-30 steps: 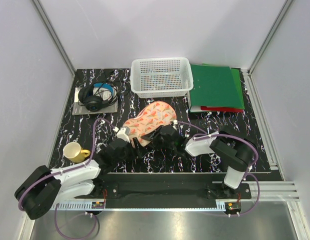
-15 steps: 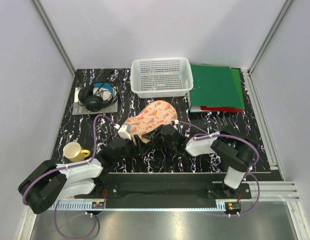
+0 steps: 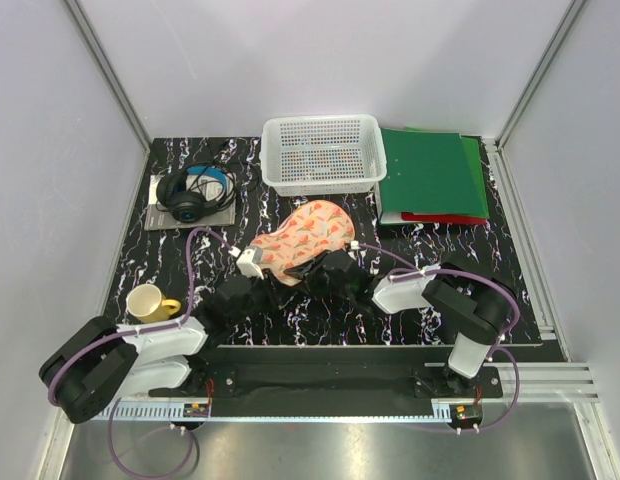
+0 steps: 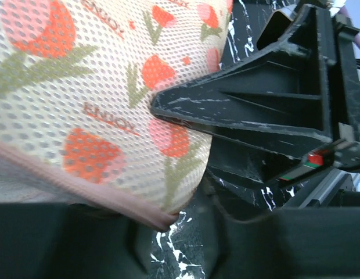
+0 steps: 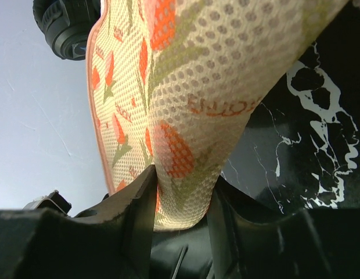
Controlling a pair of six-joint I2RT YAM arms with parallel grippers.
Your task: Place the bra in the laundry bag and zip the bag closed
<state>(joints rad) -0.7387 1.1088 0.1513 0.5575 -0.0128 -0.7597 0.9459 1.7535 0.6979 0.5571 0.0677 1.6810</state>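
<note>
The laundry bag (image 3: 312, 228) is a peach case with a red-pink print, lying closed in the middle of the black marbled table. My left gripper (image 3: 276, 274) is at its near-left end. In the left wrist view the bag's (image 4: 81, 87) pink zip edge (image 4: 81, 187) and corner sit between the fingers of my left gripper (image 4: 171, 216), which are not yet closed on it. My right gripper (image 3: 312, 266) meets the bag's near edge. In the right wrist view this gripper (image 5: 183, 197) pinches a fold of the bag (image 5: 215, 75). The bra is out of view.
A white mesh basket (image 3: 322, 152) stands at the back. Green folders (image 3: 430, 172) over a red one (image 3: 445, 217) lie at the back right. Black headphones (image 3: 195, 195) rest on a grey pad at the back left. A yellow mug (image 3: 148, 302) stands by the left arm.
My left gripper has narrowed its jaws around the bag's near-left corner. The bag has shifted slightly away from me. The right gripper has kept its hold.
</note>
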